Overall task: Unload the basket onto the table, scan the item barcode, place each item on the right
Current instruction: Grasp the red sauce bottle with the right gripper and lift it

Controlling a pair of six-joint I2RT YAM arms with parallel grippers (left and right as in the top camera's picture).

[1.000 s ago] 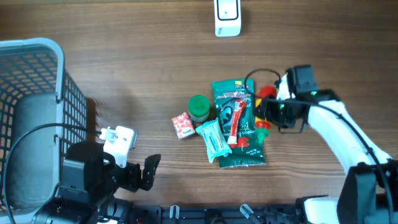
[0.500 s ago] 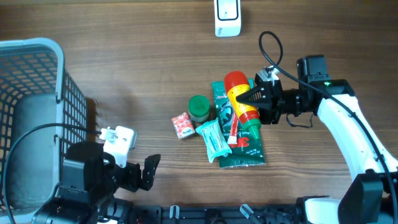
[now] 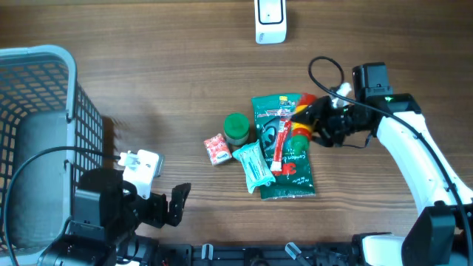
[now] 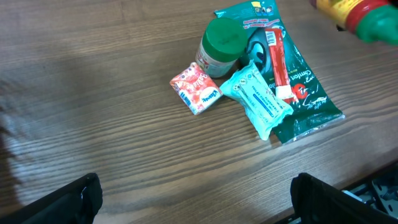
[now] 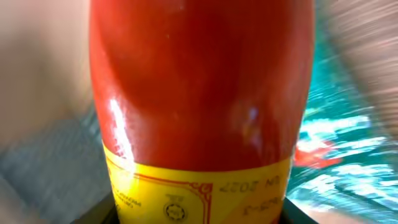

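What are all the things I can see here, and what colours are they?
table: 1, brown wood, under everything
basket: 1, pale blue, far left
scanner: 1, white, top middle
pouch: 1, green, lying flat in the middle
jar: 1, green lid, beside the pouch's left edge
small packet: 1, red and white, left of the jar
tissue pack: 1, pale teal, overlapping the pouch's left edge
stick sachet: 1, red, on the pouch
sauce bottle: 1, red, yellow label, green cap, held by the pouch's right edge
left fingers: 2, black, open, empty
right fingers: 2, black, gripping the sauce bottle
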